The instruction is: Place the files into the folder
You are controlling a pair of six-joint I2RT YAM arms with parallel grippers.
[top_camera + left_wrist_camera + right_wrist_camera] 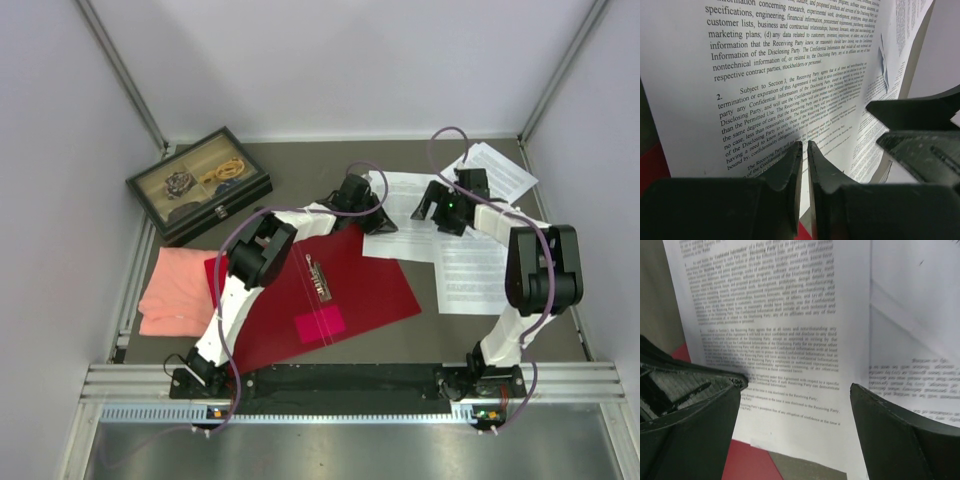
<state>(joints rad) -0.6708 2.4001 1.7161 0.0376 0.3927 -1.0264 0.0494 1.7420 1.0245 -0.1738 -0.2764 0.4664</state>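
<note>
Files [790, 60] under tips of left pincer [804, 150]

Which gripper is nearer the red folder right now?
Left. The left gripper sits at the far edge of the folder, resting on a sheet of the files; the right gripper hovers open over the files, farther right.
</note>
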